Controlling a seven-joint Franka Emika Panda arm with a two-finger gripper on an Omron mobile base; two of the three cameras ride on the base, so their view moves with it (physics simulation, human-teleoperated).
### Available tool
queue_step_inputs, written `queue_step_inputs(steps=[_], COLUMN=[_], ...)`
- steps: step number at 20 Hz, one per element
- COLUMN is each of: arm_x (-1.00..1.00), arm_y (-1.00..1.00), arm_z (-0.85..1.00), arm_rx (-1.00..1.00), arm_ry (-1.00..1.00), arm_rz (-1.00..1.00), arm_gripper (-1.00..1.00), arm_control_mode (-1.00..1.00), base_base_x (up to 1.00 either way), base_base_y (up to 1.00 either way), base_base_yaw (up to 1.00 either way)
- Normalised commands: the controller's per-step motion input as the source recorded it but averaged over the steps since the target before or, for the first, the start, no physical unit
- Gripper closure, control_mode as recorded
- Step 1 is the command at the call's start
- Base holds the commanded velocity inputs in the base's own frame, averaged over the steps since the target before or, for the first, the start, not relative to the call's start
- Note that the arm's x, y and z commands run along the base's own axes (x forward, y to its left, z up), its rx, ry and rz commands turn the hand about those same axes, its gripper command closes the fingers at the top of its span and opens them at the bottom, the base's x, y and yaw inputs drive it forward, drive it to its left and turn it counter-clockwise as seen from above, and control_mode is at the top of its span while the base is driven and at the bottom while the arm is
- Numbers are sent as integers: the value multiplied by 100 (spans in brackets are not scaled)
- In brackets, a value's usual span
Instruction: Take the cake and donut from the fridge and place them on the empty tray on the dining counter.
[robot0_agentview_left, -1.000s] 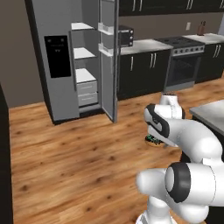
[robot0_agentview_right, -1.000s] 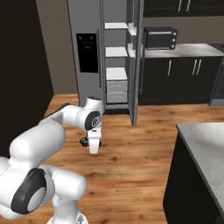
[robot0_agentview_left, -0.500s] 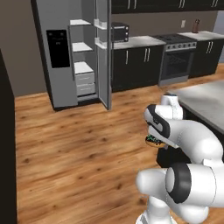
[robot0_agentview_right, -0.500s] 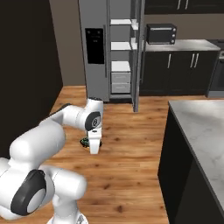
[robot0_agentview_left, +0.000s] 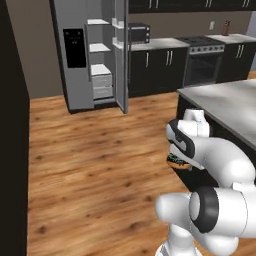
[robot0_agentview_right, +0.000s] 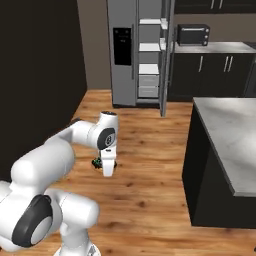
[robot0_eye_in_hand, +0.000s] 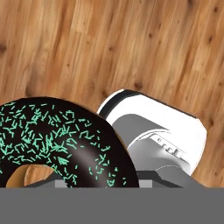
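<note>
The gripper (robot0_agentview_right: 101, 162) hangs low over the wooden floor (robot0_agentview_left: 90, 160), clamped on the donut (robot0_eye_in_hand: 61, 142), whose dark icing and green sprinkles loom large in the hand view; its fingertips are hidden there, so the hold is judged mostly from the donut tucked under the hand in both base views. The fridge (robot0_agentview_left: 82, 60) stands well behind with one door (robot0_agentview_left: 120, 55) open, and the grey marbled bench (robot0_agentview_right: 225, 135) lies to the arm's right.
</note>
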Motion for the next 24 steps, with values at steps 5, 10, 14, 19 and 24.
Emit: queue_step_inputs(steps=[5, 10, 14, 19, 24], arm_x=[0, 0, 0, 0, 0], arm_y=[0, 0, 0, 0, 0], arm_z=[0, 0, 0, 0, 0], arm_rx=[0, 0, 0, 0, 0], arm_ry=[0, 0, 0, 0, 0], arm_rz=[0, 0, 0, 0, 0], arm_gripper=[100, 100, 100, 100, 100], arm_control_mode=[100, 100, 100, 100, 100], base_base_x=[-67, -20, -10, -21, -44], base_base_y=[-51, -63, -71, -71, -67], base_base_yaw=[16, 11, 9, 9, 9])
